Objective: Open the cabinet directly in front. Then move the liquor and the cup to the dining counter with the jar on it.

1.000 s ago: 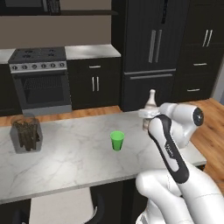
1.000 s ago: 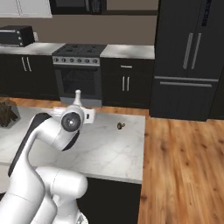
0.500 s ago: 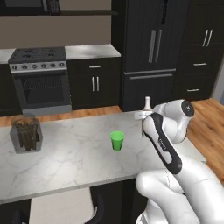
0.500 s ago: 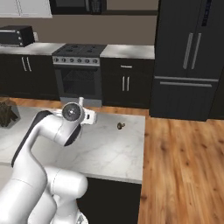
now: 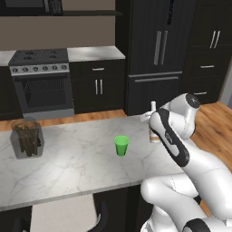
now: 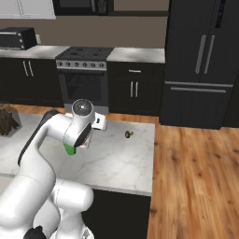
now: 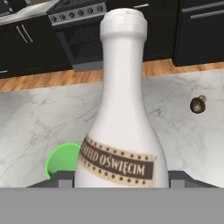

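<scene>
At the centre of the hand view, upright and very close: the liquor bottle (image 7: 122, 127), pale with a brown-and-cream label band, between the gripper (image 7: 119, 178) fingers, which show at either side of its body, apparently clamped on it. Behind, at lower left, partly hidden: the green cup (image 7: 62, 160). Right of centre in the left base view, the bottle neck (image 5: 153, 108) pokes up behind the white arm (image 5: 174, 136); cup (image 5: 121, 145) mid-frame on the marble dining counter (image 5: 77, 167); jar (image 5: 27, 138) of brown sticks at far left. Small dark round object (image 7: 198, 104) on the counter, right of the bottle.
</scene>
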### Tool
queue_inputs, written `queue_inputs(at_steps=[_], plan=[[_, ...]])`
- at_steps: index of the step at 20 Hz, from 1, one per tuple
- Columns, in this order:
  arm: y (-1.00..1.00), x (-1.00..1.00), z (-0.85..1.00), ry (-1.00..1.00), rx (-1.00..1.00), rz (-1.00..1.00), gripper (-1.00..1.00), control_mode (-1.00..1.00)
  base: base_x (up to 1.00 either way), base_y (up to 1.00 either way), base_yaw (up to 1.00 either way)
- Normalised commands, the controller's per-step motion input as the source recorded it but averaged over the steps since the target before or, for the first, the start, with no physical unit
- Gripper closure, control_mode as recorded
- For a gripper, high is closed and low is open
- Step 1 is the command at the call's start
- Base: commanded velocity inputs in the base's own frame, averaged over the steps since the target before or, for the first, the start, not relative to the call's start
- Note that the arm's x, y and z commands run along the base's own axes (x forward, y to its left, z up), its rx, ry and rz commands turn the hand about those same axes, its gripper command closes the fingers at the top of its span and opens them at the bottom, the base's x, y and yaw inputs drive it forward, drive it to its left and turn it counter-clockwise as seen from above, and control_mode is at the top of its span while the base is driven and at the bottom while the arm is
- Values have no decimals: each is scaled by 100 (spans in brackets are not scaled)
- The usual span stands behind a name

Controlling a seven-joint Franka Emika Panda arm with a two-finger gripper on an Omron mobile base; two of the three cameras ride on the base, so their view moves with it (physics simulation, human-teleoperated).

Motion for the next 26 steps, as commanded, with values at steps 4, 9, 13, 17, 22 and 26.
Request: queue_inputs(at_steps=[4,9,13,17,22,26], plan=[[0,27,-39,-17,-6,0,100,-100,0,0,0],[0,22,-38,-23,-5,0,100,-100,0,0,0],[0,6,-28,-16,-3,0,100,-100,0,0,0],[0,2,-28,-14,-1,1,100,-100,0,0,0],[0,0,-20,-15,0,0,100,-100,0,0,0],[0,3,-14,-9,0,0,100,-100,0,0,0]])
